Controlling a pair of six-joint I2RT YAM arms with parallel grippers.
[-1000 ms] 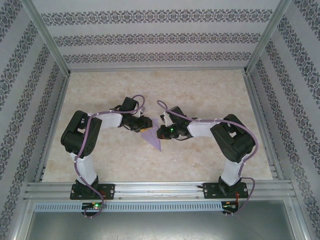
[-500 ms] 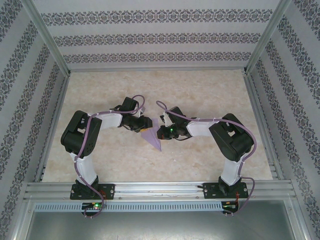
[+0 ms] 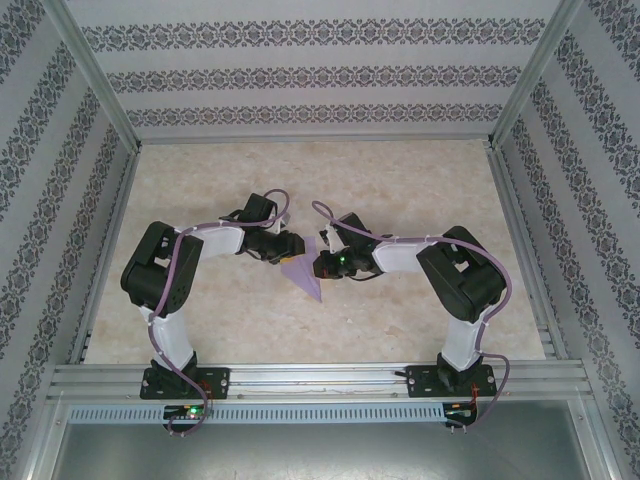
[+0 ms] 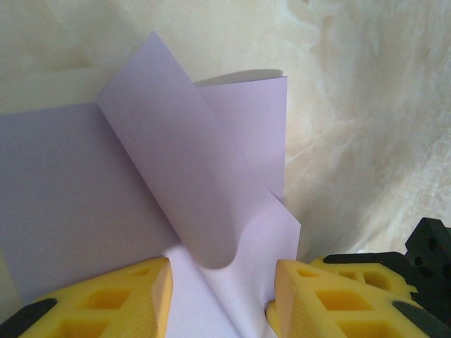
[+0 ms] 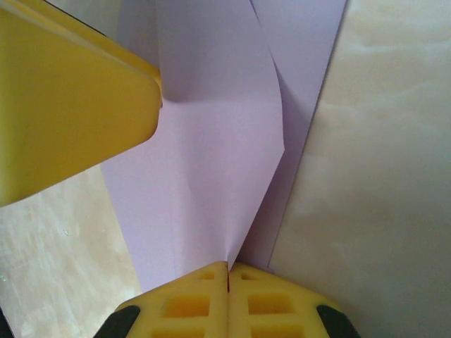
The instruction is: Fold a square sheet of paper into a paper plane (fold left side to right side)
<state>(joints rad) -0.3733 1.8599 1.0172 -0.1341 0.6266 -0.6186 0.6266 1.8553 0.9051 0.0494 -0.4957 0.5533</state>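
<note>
The square sheet of paper (image 3: 305,280) is lavender and partly folded, with a sharp point towards the near edge of the table. My right gripper (image 3: 322,263) is shut on the corner of a raised flap (image 5: 211,155), pinched between its yellow fingertips (image 5: 227,267). My left gripper (image 3: 286,247) is open on the sheet's left side. Its yellow fingers (image 4: 120,299) stand apart on either side of a curled-up flap (image 4: 176,183), with the flat paper (image 4: 63,204) beneath them. One left finger (image 5: 70,98) shows in the right wrist view, resting against the paper.
The marbled beige tabletop (image 3: 400,190) is bordered by metal rails (image 3: 320,378) at the near edge and patterned walls (image 3: 300,75) at the back and sides. Both arms bend inward and meet at the table's middle.
</note>
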